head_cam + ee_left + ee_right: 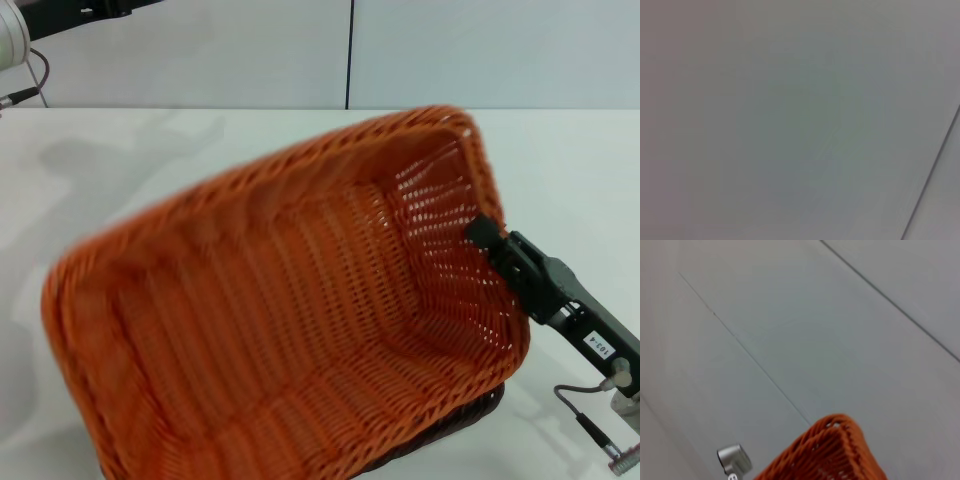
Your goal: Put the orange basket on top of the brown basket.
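One white table (120,160) spread beneath everything, with a pale panelled wall (200,50) behind it split by a dark vertical seam. A small white tag on the right arm carried printed characters too small to read with certainty. The orange basket (290,310) was bright woven wicker with openwork sides and a braided rim, tilted steeply so its inside faced the head camera, its near end blurred. It sat over the brown basket (470,415), only a dark sliver showing beneath its lower right edge. The right claw (485,235) was clamped on the orange basket's right rim. The left arm was parked at the upper left, its claw unseen.
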You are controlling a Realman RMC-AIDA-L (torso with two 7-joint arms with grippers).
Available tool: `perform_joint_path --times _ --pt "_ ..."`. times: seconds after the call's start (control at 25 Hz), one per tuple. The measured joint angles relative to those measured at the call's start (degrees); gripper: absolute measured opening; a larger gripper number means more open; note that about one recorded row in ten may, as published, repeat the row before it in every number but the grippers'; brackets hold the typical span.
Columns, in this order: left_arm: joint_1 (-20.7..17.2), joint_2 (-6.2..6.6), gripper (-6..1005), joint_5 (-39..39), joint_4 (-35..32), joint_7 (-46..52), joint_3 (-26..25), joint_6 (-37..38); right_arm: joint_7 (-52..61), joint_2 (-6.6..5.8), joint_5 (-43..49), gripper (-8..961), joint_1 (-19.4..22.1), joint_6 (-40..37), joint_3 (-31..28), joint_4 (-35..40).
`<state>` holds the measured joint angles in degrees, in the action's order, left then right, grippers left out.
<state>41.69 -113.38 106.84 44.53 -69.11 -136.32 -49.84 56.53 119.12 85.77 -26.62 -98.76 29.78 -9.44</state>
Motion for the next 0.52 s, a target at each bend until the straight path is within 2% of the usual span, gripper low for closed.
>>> perform_joint_path --times 0.24,0.44,0.52 --pt "0.3 -0.21 847 -0.2 0.0 -0.1 0.0 0.9 2.7 -0.26 1.0 295 -0.1 0.4 0.1 2.6" --pt "0.6 -0.59 847 -0.3 0.0 -0.1 -0.2 1.8 6.9 -0.28 2.1 318 0.2 -0.2 0.2 6.9" --pt "0.6 -0.87 847 -0.4 0.0 -0.1 -0.6 2.3 8.1 -0.34 2.2 318 0.7 -2.0 -0.2 11.0"
